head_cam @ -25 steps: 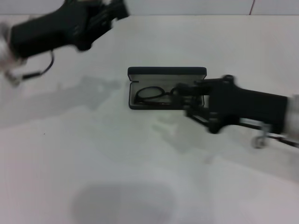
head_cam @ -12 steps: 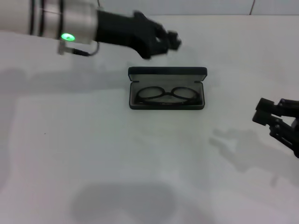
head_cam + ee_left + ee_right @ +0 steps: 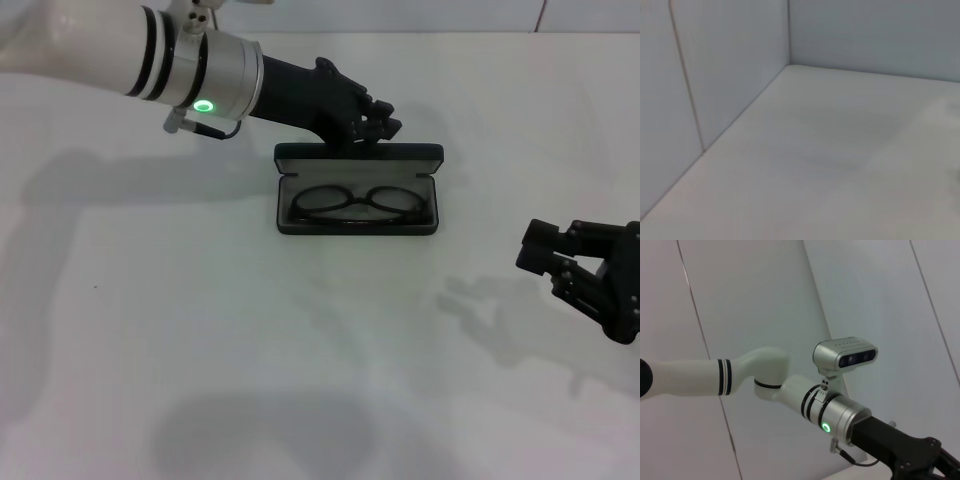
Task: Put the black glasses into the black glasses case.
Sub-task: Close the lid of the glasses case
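While the thin black wire-framed glasses (image 3: 358, 204) lay inside the open black hinged hard case (image 3: 358, 190) on the white table (image 3: 200, 330), the black left gripper (image 3: 385, 124) hovered just behind the case's raised lid, its fingers drawn together. The black right gripper (image 3: 545, 258) hung well apart from the case, toward the robot's right and nearer the robot, fingers nearly closed.
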Motion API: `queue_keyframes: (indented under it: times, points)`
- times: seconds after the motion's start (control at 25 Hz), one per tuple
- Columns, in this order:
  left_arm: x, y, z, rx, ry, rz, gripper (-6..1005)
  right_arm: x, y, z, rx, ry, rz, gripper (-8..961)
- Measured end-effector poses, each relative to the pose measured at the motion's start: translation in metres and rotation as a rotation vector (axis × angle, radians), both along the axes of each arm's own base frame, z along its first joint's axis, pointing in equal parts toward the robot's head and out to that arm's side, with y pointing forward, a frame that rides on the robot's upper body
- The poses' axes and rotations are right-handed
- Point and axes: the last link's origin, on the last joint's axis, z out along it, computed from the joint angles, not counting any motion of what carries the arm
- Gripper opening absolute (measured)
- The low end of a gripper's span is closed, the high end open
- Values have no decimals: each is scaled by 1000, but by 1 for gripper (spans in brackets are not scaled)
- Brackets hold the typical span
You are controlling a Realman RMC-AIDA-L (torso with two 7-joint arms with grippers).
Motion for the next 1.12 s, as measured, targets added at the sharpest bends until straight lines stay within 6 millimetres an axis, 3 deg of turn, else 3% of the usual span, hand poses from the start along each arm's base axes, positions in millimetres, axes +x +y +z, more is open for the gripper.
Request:
queue_keyframes:
  times: [0.48, 1.12]
  points:
    - [-9, 3, -11, 34, 39, 31, 185, 0, 3, -5, -11, -10, -9, 214]
    - [-22, -10, -26, -24, 95, 40, 183, 1, 3, -8, -19, -10, -18, 215]
